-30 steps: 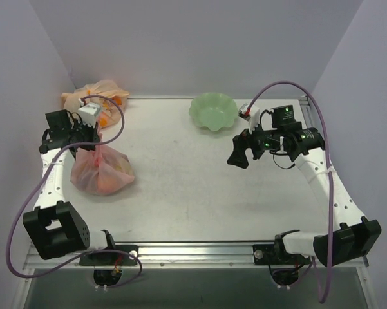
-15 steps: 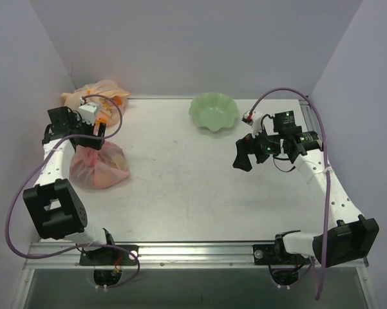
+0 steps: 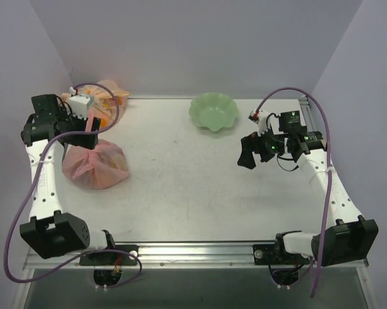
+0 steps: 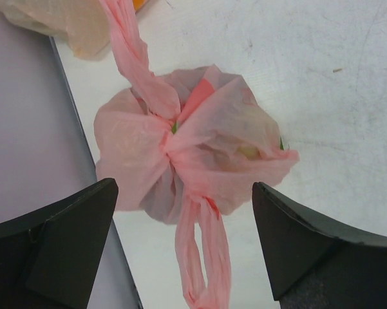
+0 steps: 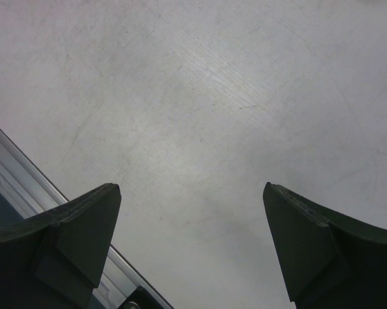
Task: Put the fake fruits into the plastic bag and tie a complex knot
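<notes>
Pink film identifies the plastic bag (image 3: 95,166), which I read at the 9 o'clock side of the table (image 3: 193,193) in the top view, resting on the surface. Its mouth is gathered to a tight centre. In the left wrist view, one twisted handle strand (image 4: 132,55) runs toward 12 o'clock and a second strand (image 4: 203,257) runs toward 6 o'clock. The fake fruits (image 4: 248,151) register only as dim pale and green patches behind the film.

Left gripper (image 3: 84,134): I see it above the bag with its jaws wide apart, one finger at each side of the bundle and nothing clamped between them.

Right gripper (image 3: 248,156): positioned at 3 o'clock, well apart from the bag. Its jaws stand wide apart over bare table, gripping nothing.

Green bowl (image 3: 213,111): at 12 o'clock, near the back wall. Pale orange bag (image 3: 106,93): at 11 o'clock, in the rear corner just beyond the left gripper.
</notes>
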`<state>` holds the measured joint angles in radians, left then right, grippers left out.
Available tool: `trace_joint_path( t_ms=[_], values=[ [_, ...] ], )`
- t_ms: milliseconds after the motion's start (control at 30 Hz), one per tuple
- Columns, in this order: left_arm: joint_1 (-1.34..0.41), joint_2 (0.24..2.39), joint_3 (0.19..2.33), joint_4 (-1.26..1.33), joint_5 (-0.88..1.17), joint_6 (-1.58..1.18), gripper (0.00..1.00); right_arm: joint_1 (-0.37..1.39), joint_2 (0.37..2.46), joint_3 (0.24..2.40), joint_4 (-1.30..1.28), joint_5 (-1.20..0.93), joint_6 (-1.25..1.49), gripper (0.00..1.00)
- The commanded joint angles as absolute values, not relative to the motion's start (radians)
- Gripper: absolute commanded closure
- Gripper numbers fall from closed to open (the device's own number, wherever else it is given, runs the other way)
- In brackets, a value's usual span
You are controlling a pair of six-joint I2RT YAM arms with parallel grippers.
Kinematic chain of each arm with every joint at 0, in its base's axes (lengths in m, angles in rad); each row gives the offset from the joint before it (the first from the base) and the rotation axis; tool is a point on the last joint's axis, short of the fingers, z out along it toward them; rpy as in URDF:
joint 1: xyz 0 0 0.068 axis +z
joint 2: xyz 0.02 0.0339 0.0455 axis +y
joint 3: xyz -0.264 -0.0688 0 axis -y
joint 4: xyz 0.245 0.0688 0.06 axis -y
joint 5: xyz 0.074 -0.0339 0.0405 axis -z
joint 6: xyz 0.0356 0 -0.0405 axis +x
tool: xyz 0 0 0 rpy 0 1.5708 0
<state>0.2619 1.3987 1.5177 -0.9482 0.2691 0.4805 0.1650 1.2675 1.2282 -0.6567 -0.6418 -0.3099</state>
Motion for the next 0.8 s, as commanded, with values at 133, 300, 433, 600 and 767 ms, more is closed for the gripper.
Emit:
trace_joint_path(
  t_ms=[133,300,433,600,767],
  values=[
    [0.055,1.282,1.588,-1.075,0.108,0.425,0.03,0.121,1.253,1.22,-0.695,-0.594,-0.204,0.0],
    [-0.198,1.334,1.536,-0.974,-0.031,0.327,0.02,0.11,1.284,1.218,-0.693,-0.509,-0.098,0.0],
    [-0.305,1.376,1.476,-0.862,0.038,0.22,0.03,0.113,1.308,1.19,-0.663,-0.401,-0.036,0.0],
    [-0.478,1.422,1.37,-0.675,0.035,0.144,0.03,0.139,1.31,1.094,-0.563,-0.327,0.0,0.0],
    [-0.528,1.466,1.249,-0.557,0.057,0.089,0.03,0.245,1.229,0.967,-0.454,-0.221,-0.049,0.0]
  ],
)
